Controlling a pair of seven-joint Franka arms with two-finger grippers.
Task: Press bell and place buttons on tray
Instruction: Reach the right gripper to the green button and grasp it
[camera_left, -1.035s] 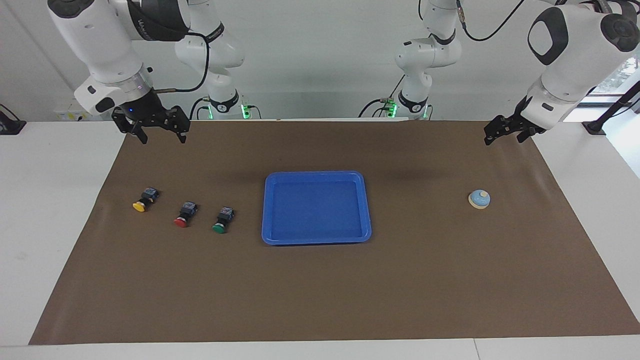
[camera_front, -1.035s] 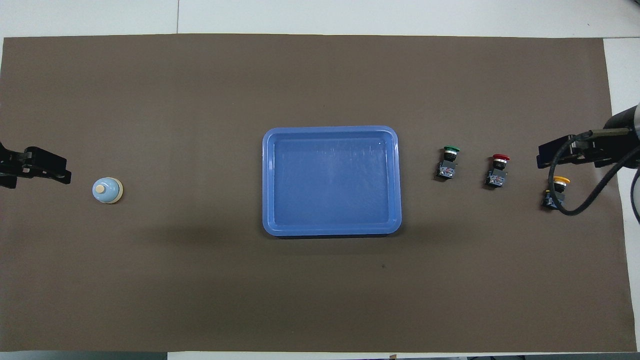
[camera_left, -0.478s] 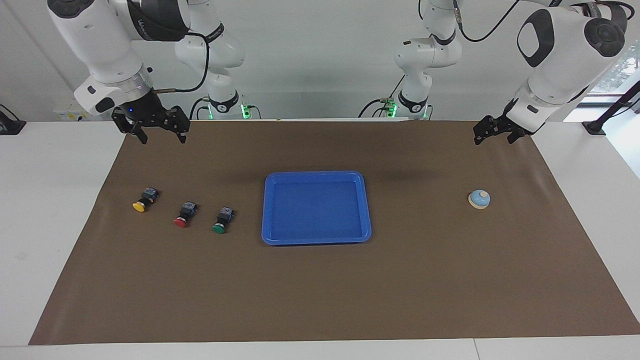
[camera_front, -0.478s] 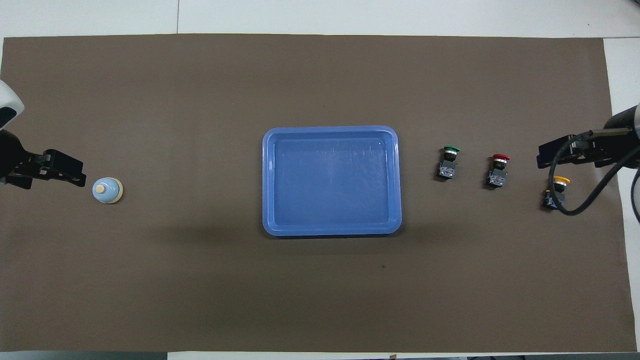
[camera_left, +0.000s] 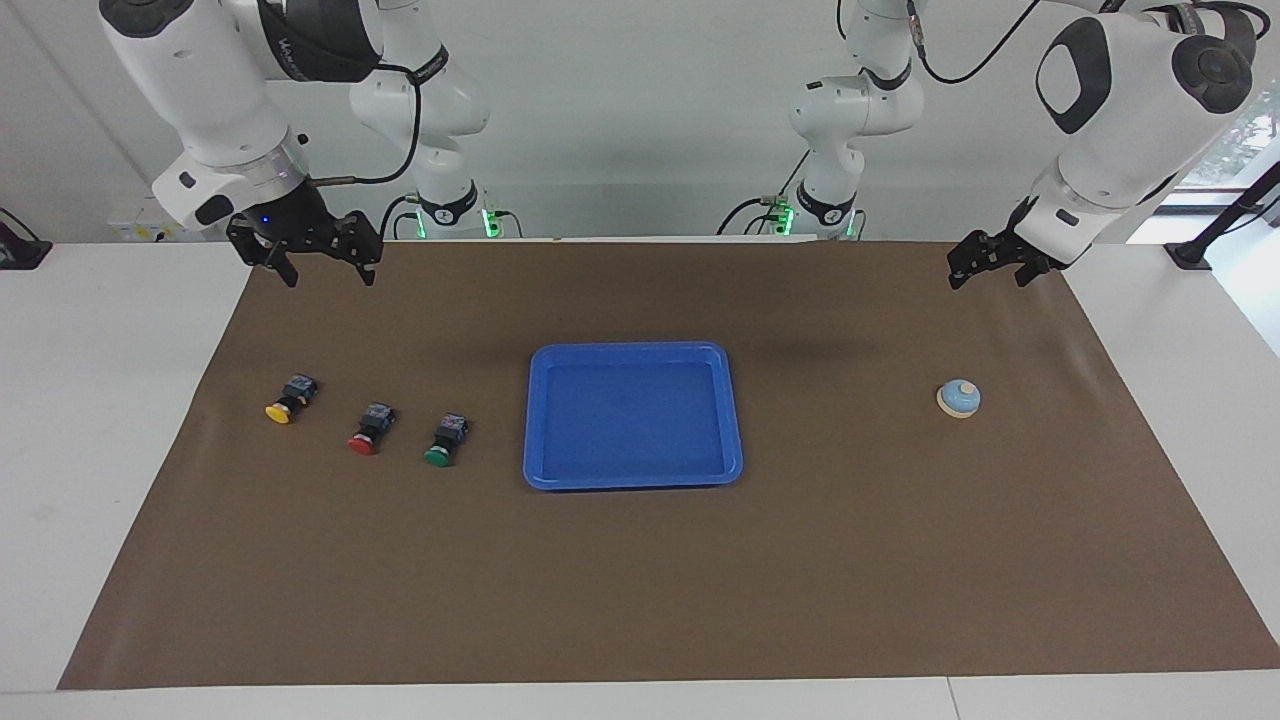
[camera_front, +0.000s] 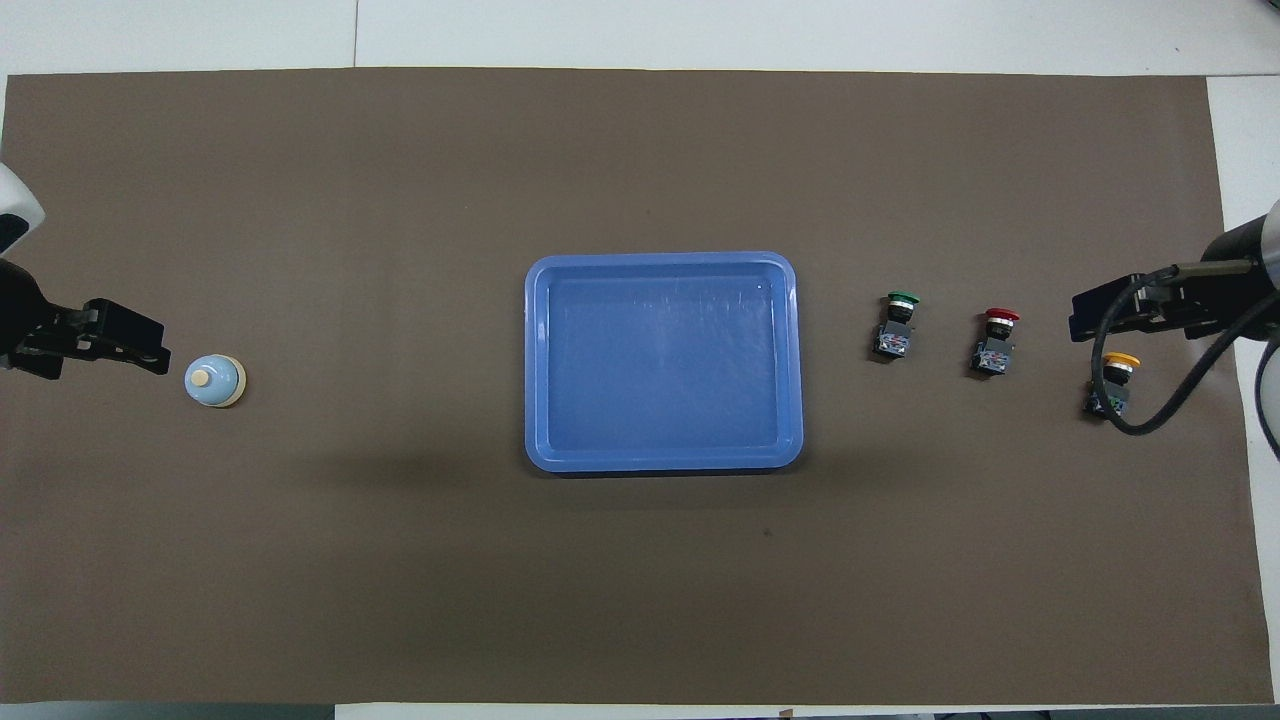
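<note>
The light-blue bell (camera_left: 958, 398) (camera_front: 214, 381) stands on the brown mat toward the left arm's end. My left gripper (camera_left: 986, 279) (camera_front: 140, 345) hangs open above the mat, apart from the bell. The blue tray (camera_left: 633, 348) (camera_front: 660, 259) lies mid-mat with nothing in it. Three buttons lie in a row toward the right arm's end: green (camera_left: 446, 440) (camera_front: 898, 323) closest to the tray, then red (camera_left: 370, 429) (camera_front: 996, 340), then yellow (camera_left: 290, 398) (camera_front: 1112, 380). My right gripper (camera_left: 328, 276) (camera_front: 1085, 318) is raised and open over the mat near the yellow button, holding nothing.
A brown mat (camera_left: 640, 580) covers most of the white table (camera_left: 100, 400). The right arm's black cable (camera_front: 1150, 400) loops over the yellow button in the overhead view. Both arm bases stand at the robots' edge.
The left gripper has swung in over the mat toward the bell, then held still. The right gripper has barely shifted. Bell, tray and buttons have not moved.
</note>
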